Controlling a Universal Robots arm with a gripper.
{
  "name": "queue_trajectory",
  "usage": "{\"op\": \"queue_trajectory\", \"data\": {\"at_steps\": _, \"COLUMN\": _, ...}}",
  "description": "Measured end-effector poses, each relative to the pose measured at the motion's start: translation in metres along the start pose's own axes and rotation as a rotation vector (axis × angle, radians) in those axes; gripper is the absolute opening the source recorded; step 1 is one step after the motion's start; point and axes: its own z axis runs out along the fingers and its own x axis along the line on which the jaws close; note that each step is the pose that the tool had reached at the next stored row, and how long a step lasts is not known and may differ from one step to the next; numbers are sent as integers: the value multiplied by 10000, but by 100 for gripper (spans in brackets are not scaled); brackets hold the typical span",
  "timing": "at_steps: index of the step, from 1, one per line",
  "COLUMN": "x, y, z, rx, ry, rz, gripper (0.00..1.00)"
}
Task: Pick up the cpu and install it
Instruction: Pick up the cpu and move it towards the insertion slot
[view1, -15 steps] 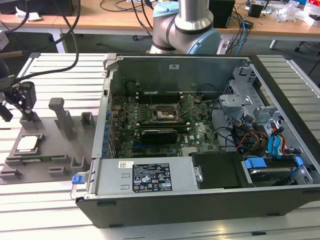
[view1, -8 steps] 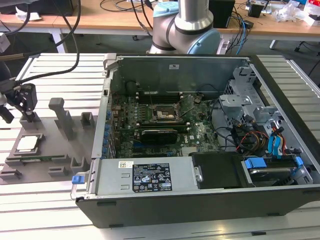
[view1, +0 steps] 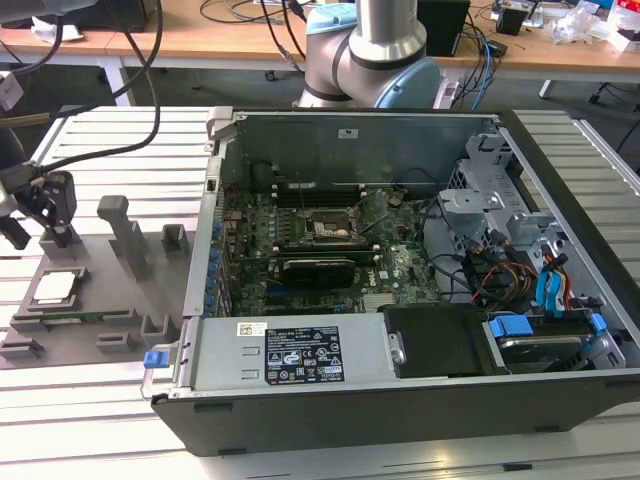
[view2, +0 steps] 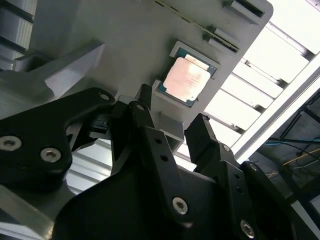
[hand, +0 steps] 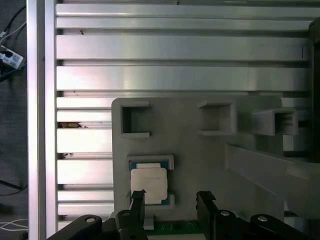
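Surface: a pale, slatted metal table (view1: 120, 140) that carries everything.
Room: a wooden desk (view1: 200, 40) strewn with cables runs behind the table, and the arm's grey base (view1: 375, 45) stands at the table's far edge.
Exterior view's left: a grey plastic tray (view1: 105, 285) with upright holders lies flat on the table, under the arm's tool.
Gripper (hand: 171, 200): black, pointed down at the tray, holding nothing.
Fingers (hand: 137, 200): spread apart with a clear gap. In the second wrist view one of the tray's upright holders (view2: 167, 127) shows through that gap.
Cpu (hand: 148, 181): a silvery square lying flat in its shallow seat on the tray, metal top up.
Cpu and fingers: not gripped and not between them. In the first wrist view it sits off to one side of the gap, just beside one fingertip and farther from the other. In the second wrist view it lies beyond the tips, apart from both.
Exterior view's centre: an open computer case (view1: 350, 135) lies on the table with its green board (view1: 395, 265) exposed. The black-framed socket (view1: 325, 225) is well apart from the fingers.
Exterior view's right: inside the case, a metal drive cage (view1: 480, 210) and coloured cables (view1: 510, 275), farthest from the fingers.
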Motion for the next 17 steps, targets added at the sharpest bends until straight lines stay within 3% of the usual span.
{"op": "queue_trajectory", "data": {"at_steps": 17, "x": 4, "y": 0, "z": 132, "rx": 0, "ry": 0, "rz": 0, "gripper": 55}}
